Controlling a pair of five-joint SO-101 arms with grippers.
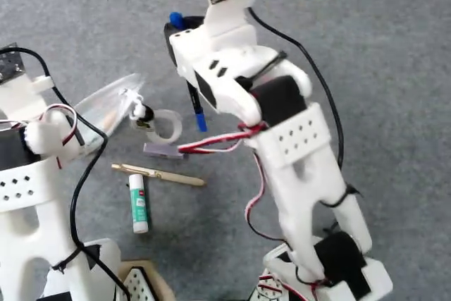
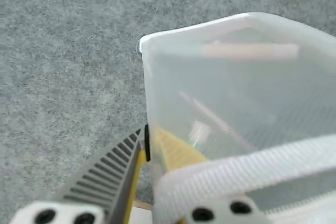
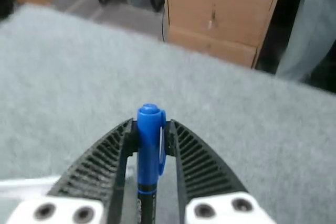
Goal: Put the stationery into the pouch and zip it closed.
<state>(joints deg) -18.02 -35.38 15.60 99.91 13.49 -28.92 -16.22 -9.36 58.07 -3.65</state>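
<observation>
The clear plastic pouch (image 1: pixel 106 107) is near the left edge of the grey table (image 1: pixel 394 47). It is tipped up off the table. The jaws of the left arm (image 1: pixel 28 174) are clenched on one edge of the pouch, by its white cloth strip (image 2: pixel 247 169). I cannot tell how wide the mouth of the pouch is open.

The blue pen with a dark body (image 1: pixel 196 107) is not in the pouch yet. It hangs in the air, just beside the pouch, toward the far edge of the table. The jaws of the right arm (image 1: pixel 296 139) are clenched on the pen, and its blue cap (image 3: pixel 149 116) pokes out past their tips.

More stationery lies on the table near the pouch, toward the near edge. There is a white roll of tape (image 1: pixel 167 125), a small pale purple block (image 1: pixel 162 151), a long wooden stick (image 1: pixel 158 174) and a white glue stick with a green label (image 1: pixel 139 204).

I think the step in hand is putting the pen in. One arm holds the pouch and the other brings the pen.

Next, the right arm needs to carry the pen over the mouth of the pouch, point it inside and let go. The left arm should hold the pouch steady. Then the other things need picking up too. The zip comes last.
</observation>
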